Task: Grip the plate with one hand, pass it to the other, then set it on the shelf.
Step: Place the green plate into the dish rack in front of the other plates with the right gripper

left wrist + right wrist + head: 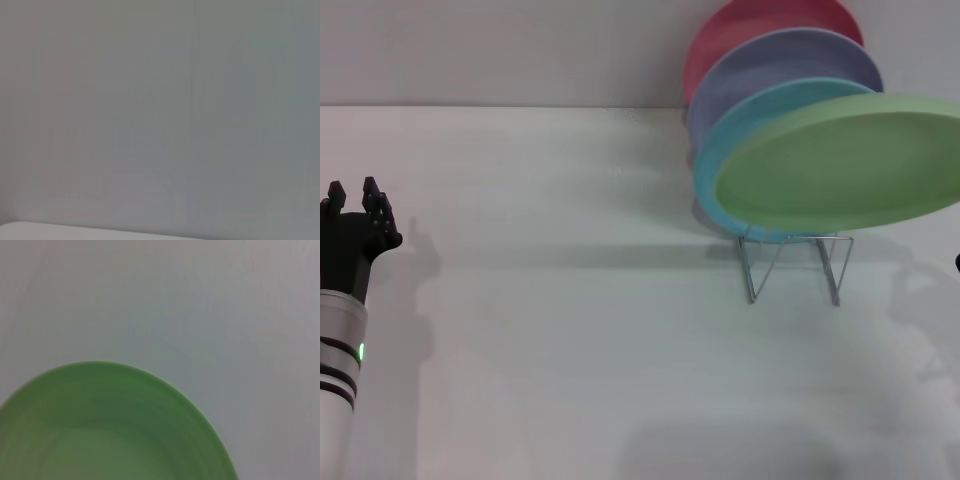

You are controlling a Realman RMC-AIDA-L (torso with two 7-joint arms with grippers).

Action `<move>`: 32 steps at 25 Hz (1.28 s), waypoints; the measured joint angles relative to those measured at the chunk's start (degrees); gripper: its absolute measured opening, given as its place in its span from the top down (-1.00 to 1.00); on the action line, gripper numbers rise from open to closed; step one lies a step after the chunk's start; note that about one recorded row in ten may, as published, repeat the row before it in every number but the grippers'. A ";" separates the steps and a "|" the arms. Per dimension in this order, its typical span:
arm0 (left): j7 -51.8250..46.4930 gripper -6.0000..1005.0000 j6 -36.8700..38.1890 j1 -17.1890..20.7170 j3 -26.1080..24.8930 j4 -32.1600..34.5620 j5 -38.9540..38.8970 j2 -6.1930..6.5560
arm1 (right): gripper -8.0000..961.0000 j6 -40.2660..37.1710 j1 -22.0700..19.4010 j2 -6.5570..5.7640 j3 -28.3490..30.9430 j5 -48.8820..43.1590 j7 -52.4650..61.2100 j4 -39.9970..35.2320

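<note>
The light green plate hangs tilted at the right, above the silver wire shelf, in front of a turquoise plate. Its right side runs off the head view. It fills the lower part of the right wrist view, very close to that camera. My right gripper itself is out of view; only a dark sliver shows at the head view's right edge. My left gripper, on the arm with the green ring, stands at the far left, fingers up, open and empty, far from the plate.
The shelf also carries a lavender plate and a red plate behind the turquoise one, leaning against the back wall. A white table spreads between my left arm and the shelf. The left wrist view shows grey wall and a strip of white surface along the bottom.
</note>
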 joint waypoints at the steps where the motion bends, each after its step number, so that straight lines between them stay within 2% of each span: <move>1: 0.00 0.35 0.00 0.00 0.00 0.00 0.00 0.00 | 0.95 0.01 -0.08 0.08 0.00 0.00 0.15 -0.21; 8: 1.27 0.35 -0.03 0.68 0.35 1.42 0.00 0.00 | 0.93 0.03 -0.13 1.00 0.12 0.08 1.90 -3.23; 11: 1.72 0.35 -0.11 1.03 0.36 2.04 -0.01 0.00 | 0.92 -0.08 0.73 2.38 0.46 0.26 3.61 -6.88; 13: 1.82 0.35 -0.13 1.04 0.42 2.10 -0.01 0.00 | 0.92 -0.12 0.96 2.68 0.49 0.32 4.23 -7.71; 17: 3.23 0.35 -0.20 1.03 0.48 2.59 -0.25 0.00 | 0.90 -0.46 2.14 4.12 0.75 0.78 6.54 -11.77; 26: 3.90 0.35 -0.47 0.98 0.19 2.85 -0.45 0.00 | 0.88 0.16 2.72 5.33 1.30 0.98 7.56 -14.99; 32: 3.90 0.35 -0.73 0.89 -0.04 2.93 -0.45 0.00 | 0.86 2.00 2.72 5.46 1.33 0.99 9.84 -15.89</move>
